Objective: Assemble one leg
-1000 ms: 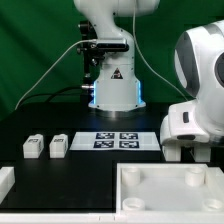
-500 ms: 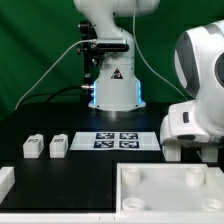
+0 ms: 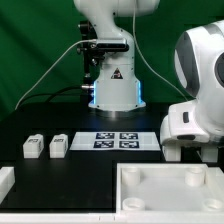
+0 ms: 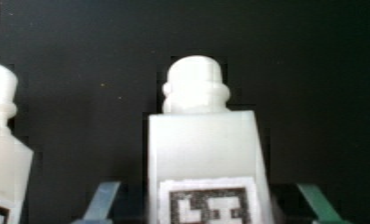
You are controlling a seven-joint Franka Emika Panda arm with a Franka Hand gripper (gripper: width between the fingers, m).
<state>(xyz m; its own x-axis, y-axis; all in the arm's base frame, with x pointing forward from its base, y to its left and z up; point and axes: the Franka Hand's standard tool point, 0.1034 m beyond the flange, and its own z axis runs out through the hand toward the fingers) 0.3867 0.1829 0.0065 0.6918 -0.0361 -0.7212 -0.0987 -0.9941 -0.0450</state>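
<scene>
In the wrist view the leg (image 4: pixel 203 130) sat on the black counter (image 4: pixel 93 40) between my jaws, which were closed on it, with a black pad against either side. Its long axis ran straight out ahead, knobbed end away. A second leg (image 4: pixel 1 150) lay just beside it.

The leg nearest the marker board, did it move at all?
No. In the exterior view the leg sits at the same gap from the marker board as before, and the other leg is still right beside it.
</scene>
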